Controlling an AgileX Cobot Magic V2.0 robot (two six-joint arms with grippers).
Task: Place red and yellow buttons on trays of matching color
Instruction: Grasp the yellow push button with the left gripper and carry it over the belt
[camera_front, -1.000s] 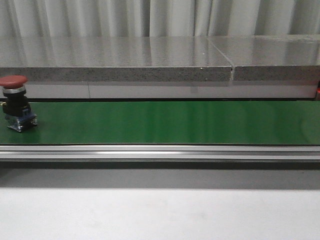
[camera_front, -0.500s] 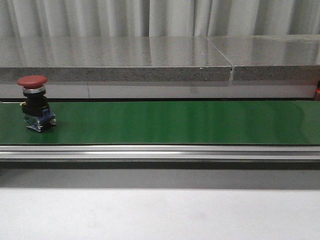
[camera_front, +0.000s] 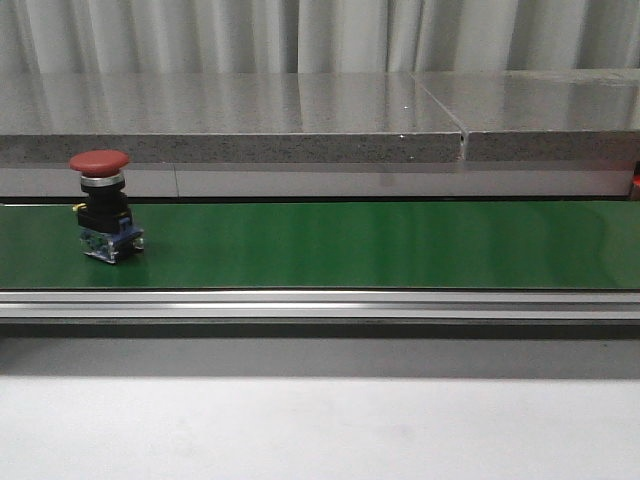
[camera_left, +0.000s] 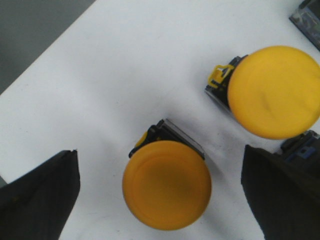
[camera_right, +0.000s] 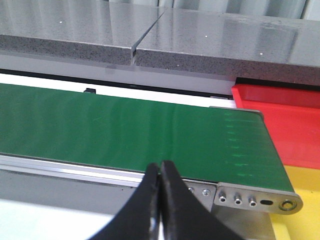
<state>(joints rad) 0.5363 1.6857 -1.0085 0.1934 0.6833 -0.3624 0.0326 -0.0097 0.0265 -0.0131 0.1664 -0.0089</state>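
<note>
A red button (camera_front: 103, 204) with a black and blue base stands upright on the green conveyor belt (camera_front: 350, 245) at its left part. In the left wrist view my left gripper (camera_left: 160, 192) is open, its fingers (camera_left: 42, 197) wide on either side of a yellow button (camera_left: 166, 185) standing on a white surface. A second yellow button (camera_left: 274, 91) stands close beside it. My right gripper (camera_right: 159, 170) is shut and empty, hovering by the belt's near rail. A red tray (camera_right: 280, 120) and a yellow tray (camera_right: 300, 220) lie past the belt's end.
A grey stone ledge (camera_front: 300, 115) runs behind the belt, with curtains above it. An aluminium rail (camera_front: 320, 303) borders the belt's near side. A dark button base (camera_left: 306, 14) shows at the edge of the left wrist view.
The red button has travelled rightward along the belt from the far left edge. No gripper shows in the front view at any time.
</note>
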